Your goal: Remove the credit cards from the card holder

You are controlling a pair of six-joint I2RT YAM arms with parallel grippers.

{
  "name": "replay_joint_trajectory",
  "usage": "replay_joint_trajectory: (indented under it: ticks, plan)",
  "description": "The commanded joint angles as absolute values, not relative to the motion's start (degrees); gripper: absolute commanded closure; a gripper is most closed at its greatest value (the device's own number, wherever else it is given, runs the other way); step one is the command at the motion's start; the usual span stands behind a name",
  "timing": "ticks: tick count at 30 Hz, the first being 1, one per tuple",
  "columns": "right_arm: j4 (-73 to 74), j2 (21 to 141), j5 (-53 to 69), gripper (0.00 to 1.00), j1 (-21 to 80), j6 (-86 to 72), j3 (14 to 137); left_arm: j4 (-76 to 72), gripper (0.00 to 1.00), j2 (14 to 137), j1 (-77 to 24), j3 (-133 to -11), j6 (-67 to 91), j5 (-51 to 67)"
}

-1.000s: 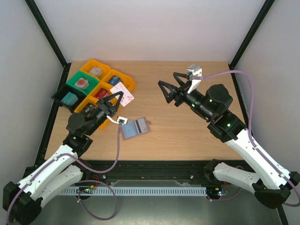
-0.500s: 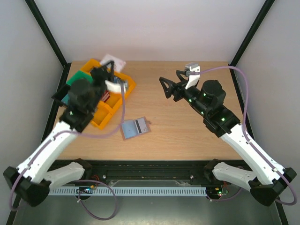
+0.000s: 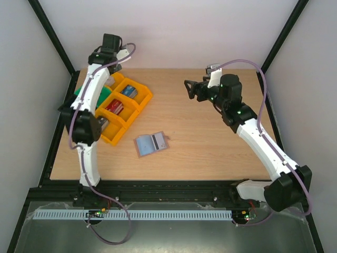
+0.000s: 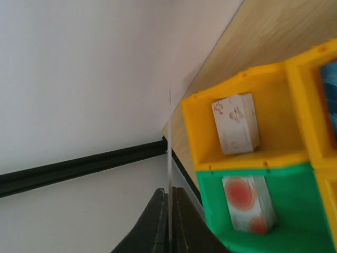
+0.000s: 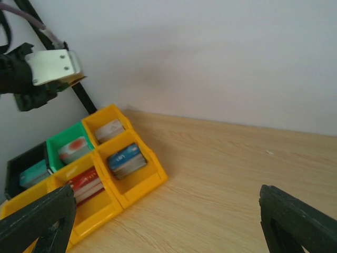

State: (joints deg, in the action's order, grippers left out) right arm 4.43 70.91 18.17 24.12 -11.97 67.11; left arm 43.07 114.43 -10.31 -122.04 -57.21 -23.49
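From the left wrist, the credit card (image 4: 169, 142) nipped in the left hand (image 4: 169, 194) shows only as a thin edge-on line beside the trays (image 4: 247, 158), its face unreadable. The trays are blurred and cropped at right. The fingers (image 5: 37, 221) of the right hand (image 5: 166, 191) are cut off below.

The left gripper (image 4: 169, 193) pinches what seems a card (image 4: 169, 138) beside a yellow tray (image 4: 247, 158) and green tray (image 4: 210, 210).

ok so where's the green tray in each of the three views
top external: green tray far left, mostly hidden under the left arm
left wrist: bottom right, holding a red-spotted block
right wrist: left of centre, same block inside
shared landmark: the yellow tray with the pale block, right beside it
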Motion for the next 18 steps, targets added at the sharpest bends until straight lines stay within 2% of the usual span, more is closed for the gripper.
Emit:
replay_joint_trajectory:
  ticks: [1, 6, 18]
  plan:
    - [2.4, 74.0, 21.7, 0.07, 21.4, -12.6, 68.8, 51.8, 0.98, 129.7, -7.3, -137.5, -49.1, -28.7]
    - [1.8, 76.7, 22.1, 0.07, 20.3, -13.8, 67.9, 38.3, 0.98, 138.5, -3.9, -138.5, -50.0, -32.4]
    - [2.3, 82.2, 24.7, 0.06, 19.8, -15.4, 70.5, 32.0, 0.98, 143.1, -3.1, -138.3, -35.8, -24.1]
